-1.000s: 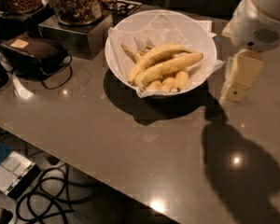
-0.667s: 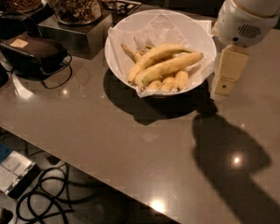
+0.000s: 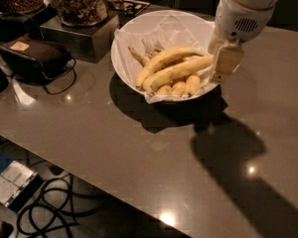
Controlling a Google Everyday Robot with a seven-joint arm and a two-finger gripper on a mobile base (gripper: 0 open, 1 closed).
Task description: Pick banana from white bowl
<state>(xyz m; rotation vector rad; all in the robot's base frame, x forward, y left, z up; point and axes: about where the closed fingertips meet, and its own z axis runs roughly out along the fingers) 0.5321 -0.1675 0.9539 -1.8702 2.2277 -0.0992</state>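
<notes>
The white bowl [image 3: 126, 43], lined with crinkled white paper, stands at the back middle of the grey table. The banana [image 3: 166, 57], long, thick and curved, lies across the top of the pile inside it. A second long banana [image 3: 184, 69] lies just below it, with short stubby bananas [image 3: 181, 88] at the front. My gripper [image 3: 226, 63] hangs from the white arm at the bowl's right rim, close by the right ends of the long bananas. It holds nothing that I can see.
Glass jars of snacks [image 3: 79, 1] stand on a dark box [image 3: 77, 38] at the back left. A black case with a cable [image 3: 37, 58] lies at the left. Cables [image 3: 54, 212] lie on the floor below the table's front edge.
The gripper has moved left and towards the bowl, from beside it on the right to its right rim. The bananas have not moved.
</notes>
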